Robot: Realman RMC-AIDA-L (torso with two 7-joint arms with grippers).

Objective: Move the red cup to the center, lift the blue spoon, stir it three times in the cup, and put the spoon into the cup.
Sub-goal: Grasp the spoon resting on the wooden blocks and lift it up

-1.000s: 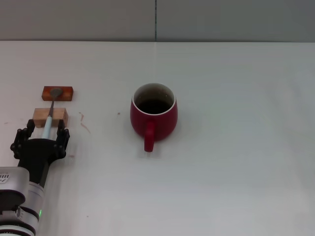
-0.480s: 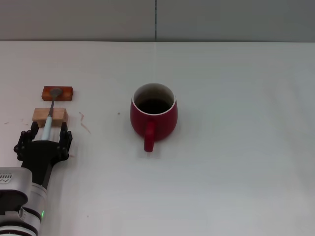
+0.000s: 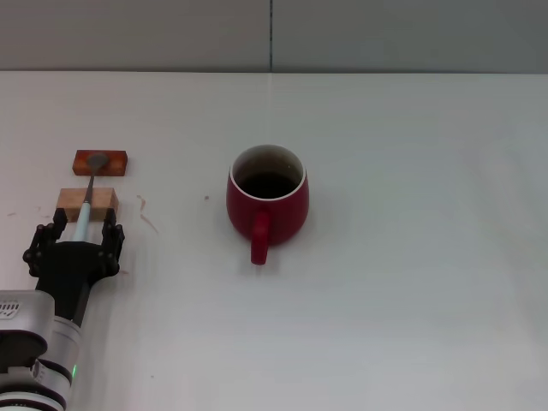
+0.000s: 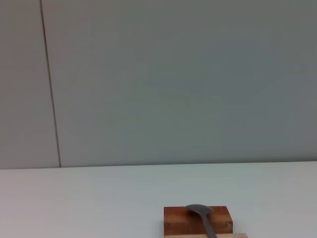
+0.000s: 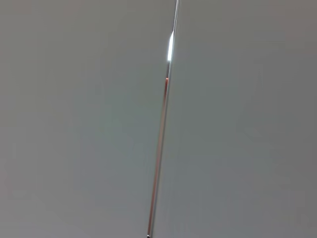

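The red cup [image 3: 267, 204] stands upright near the middle of the white table, its handle pointing toward me and its inside dark. The blue spoon [image 3: 84, 214] lies at the left, its grey bowl on a reddish-brown block [image 3: 117, 163] and its pale handle across a light wooden block [image 3: 104, 202]. My left gripper [image 3: 79, 231] is low at the table's left front, open, with its fingers on either side of the spoon's handle end. The left wrist view shows the spoon bowl [image 4: 198, 209] on the reddish block [image 4: 173, 221]. The right gripper is out of view.
The white table [image 3: 411, 257] reaches back to a grey wall [image 3: 385, 34]. The right wrist view shows only the grey wall with a vertical seam [image 5: 161, 139].
My left gripper has closed slightly around the spoon handle. The cup, spoon and blocks have not moved.
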